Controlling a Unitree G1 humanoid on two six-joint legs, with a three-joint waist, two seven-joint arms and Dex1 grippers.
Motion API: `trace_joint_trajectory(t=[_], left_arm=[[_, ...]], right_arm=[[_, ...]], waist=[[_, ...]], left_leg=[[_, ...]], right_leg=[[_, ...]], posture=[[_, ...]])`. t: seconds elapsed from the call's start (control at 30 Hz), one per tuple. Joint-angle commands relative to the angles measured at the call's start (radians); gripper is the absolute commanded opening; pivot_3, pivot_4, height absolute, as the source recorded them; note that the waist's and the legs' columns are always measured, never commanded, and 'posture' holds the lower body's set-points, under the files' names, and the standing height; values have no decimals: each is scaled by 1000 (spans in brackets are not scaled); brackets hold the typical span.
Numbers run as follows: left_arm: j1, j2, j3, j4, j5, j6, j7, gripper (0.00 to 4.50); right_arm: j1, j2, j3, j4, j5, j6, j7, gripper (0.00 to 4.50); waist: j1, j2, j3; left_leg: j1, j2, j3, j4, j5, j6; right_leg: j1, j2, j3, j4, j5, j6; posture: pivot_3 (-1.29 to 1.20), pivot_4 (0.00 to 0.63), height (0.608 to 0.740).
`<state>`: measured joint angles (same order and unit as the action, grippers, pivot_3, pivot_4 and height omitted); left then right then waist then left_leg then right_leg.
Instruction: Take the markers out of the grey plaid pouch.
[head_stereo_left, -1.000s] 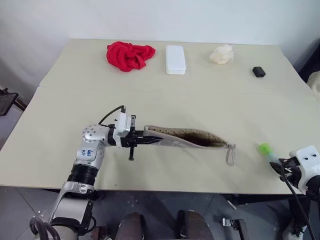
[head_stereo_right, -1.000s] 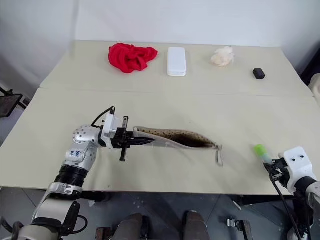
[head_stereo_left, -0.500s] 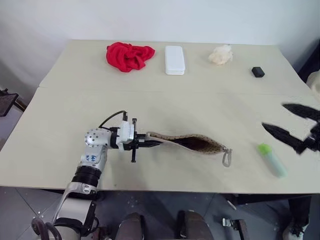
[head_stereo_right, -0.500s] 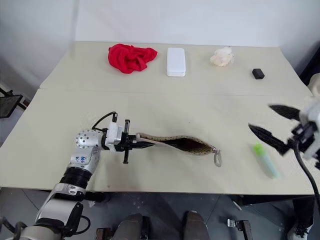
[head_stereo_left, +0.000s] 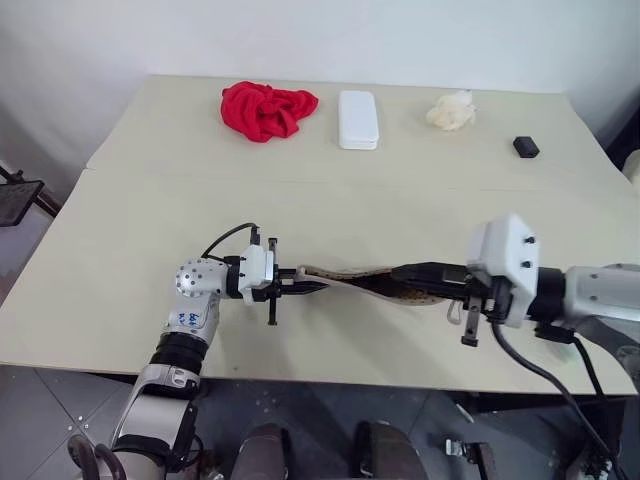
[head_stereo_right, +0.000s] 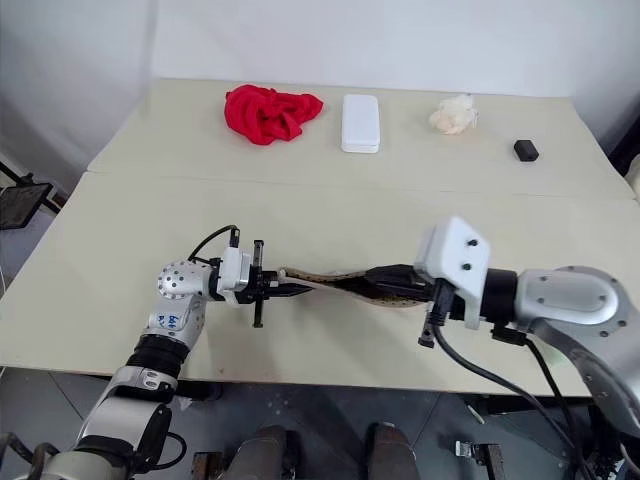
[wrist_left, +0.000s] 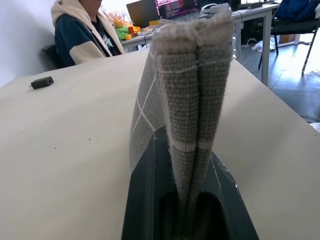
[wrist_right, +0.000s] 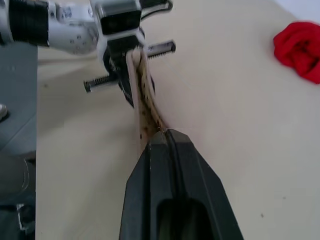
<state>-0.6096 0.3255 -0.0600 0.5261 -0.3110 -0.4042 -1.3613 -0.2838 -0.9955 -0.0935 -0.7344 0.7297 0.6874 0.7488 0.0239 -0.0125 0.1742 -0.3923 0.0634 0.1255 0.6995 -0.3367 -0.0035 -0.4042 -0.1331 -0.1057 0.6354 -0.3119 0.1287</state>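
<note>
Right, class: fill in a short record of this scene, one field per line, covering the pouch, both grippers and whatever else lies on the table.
pouch: grey plaid pouch, open, dotted lining showing, near the table's front edge
left gripper: shut on the pouch's closed end
right gripper: shut, fingers at the pouch's mouth
far side of table: red cloth, white case, crumpled white wad, small black block

The right gripper (head_stereo_right: 385, 279), a second ago low at the table's right edge beside the light green marker, then lifted with fingers spread, is now swung across to the middle, fingers closed on the edge of the open mouth of the grey plaid pouch (head_stereo_right: 345, 283). The green marker is now hidden from sight.
</note>
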Motion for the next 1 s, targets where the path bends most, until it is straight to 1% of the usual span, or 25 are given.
trace_joint_trajectory(t=[0.03,0.17,0.33,0.47,0.57,0.7,0.77,0.87,0.97,1.0], left_arm=[[2,2,-7,-22,-3,0,1,0],[4,2,-10,-27,-4,3,-4,0],[4,4,-16,-34,-6,5,-13,0],[12,8,-21,-40,-8,8,-23,0],[14,10,-23,-41,-11,11,-26,0],[8,3,-23,-54,-27,57,-29,0],[4,1,-21,-56,-32,74,-30,0],[-6,-6,-14,-60,-42,106,-28,0],[-8,-5,-16,-77,-54,151,-40,0],[-7,-3,-19,-86,-58,170,-47,0]], right_arm=[[-29,-2,61,-6,-72,10,-14,19],[-80,21,187,23,-190,61,-72,19],[-164,58,356,71,-388,87,-138,19],[-209,87,456,69,-516,111,-169,19],[-230,105,507,69,-594,112,-174,19],[-276,147,620,116,-794,56,-226,19],[-280,188,624,136,-833,47,-240,19],[-275,241,628,167,-869,24,-233,591],[-284,274,659,217,-933,-35,-225,1523],[-288,291,662,234,-950,-54,-227,1901]], waist=[[-1,0,0],[-2,0,0],[-3,0,0],[-3,0,0],[-3,0,0],[-5,0,0],[-6,0,0],[-6,0,0],[-6,0,0],[-6,0,0]], left_leg=[[0,0,0,0,0,0],[0,0,0,0,0,0],[-1,0,1,0,0,0],[-3,0,1,0,0,0],[-5,0,1,0,0,0],[-5,0,1,1,0,0],[-5,0,1,0,0,0],[-6,0,1,0,0,0],[-6,0,1,1,0,-1],[-7,0,1,1,0,-1]], right_leg=[[0,0,0,0,0,0],[0,0,0,0,0,0],[-1,0,0,0,0,0],[-4,0,0,1,0,0],[-5,0,0,1,0,0],[-6,0,0,1,0,0],[-6,0,0,1,0,0],[-6,1,-1,1,0,0],[-6,1,-1,1,0,0],[-6,1,-1,0,0,0]], posture=[[0,150,740],[0,150,740],[0,150,740],[0,150,740],[0,150,740],[0,150,740],[0,150,740],[0,150,740],[0,150,740],[0,150,740]])
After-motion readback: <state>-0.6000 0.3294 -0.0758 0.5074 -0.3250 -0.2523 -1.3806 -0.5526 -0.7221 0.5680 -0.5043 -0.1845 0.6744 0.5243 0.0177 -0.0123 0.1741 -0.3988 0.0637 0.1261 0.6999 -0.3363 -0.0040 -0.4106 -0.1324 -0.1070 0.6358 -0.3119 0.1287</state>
